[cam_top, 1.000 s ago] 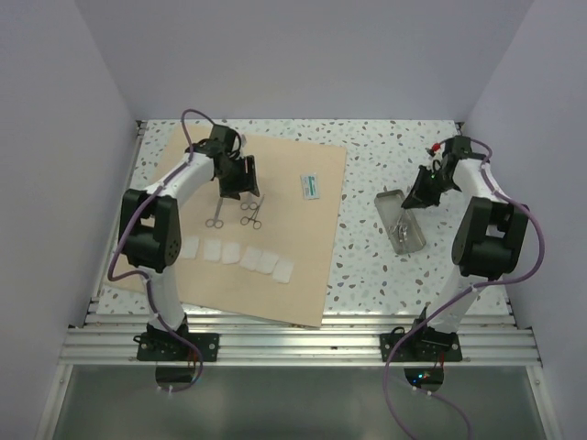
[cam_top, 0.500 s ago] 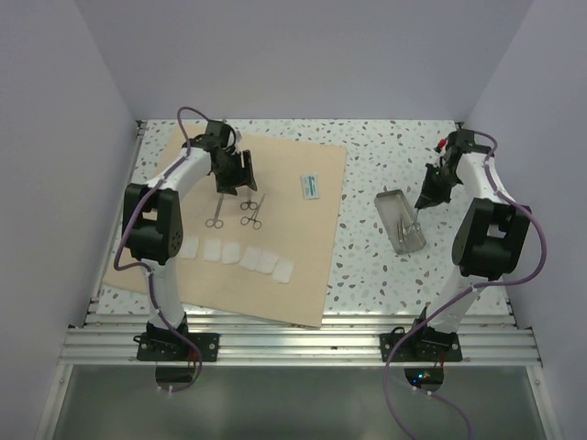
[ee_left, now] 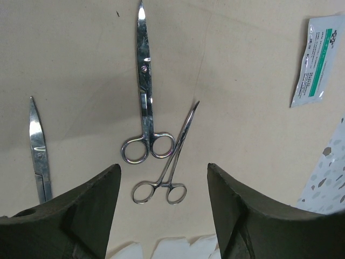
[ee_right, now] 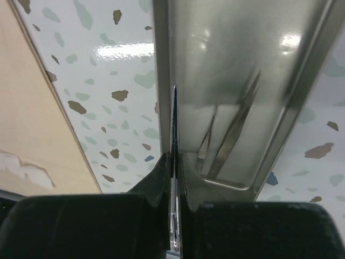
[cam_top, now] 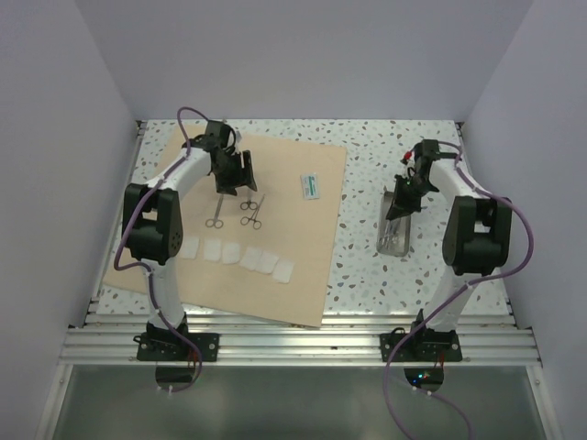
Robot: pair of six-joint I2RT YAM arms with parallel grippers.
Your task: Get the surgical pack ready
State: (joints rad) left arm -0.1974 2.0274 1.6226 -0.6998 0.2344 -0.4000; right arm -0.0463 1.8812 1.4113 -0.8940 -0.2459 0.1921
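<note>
The tan wrap sheet (cam_top: 298, 247) lies flat on the left half of the table. On it are a long pair of steel scissors (ee_left: 143, 97), slim forceps (ee_left: 171, 171), another pair of scissors (ee_left: 38, 154) and a row of white gauze squares (cam_top: 240, 257). My left gripper (ee_left: 163, 168) hovers open over the forceps' rings, holding nothing. On the right, my right gripper (ee_right: 174, 159) is shut on a slim, pointed instrument over the steel tray (ee_right: 232, 65), which has slim instruments (ee_right: 229, 137) lying inside. The top view shows that tray (cam_top: 395, 240) under the right gripper (cam_top: 404, 197).
A white and green sachet (ee_left: 315, 62) lies on the sheet's far right part, also seen from above as the sachet (cam_top: 311, 187). Speckled tabletop (cam_top: 362, 211) separates sheet and tray. Grey walls close in the table on three sides.
The right gripper has swung left, and the tray has turned from a slant to nearly lengthwise and shifted left. The left gripper drew back slightly a second ago and then stayed put.
</note>
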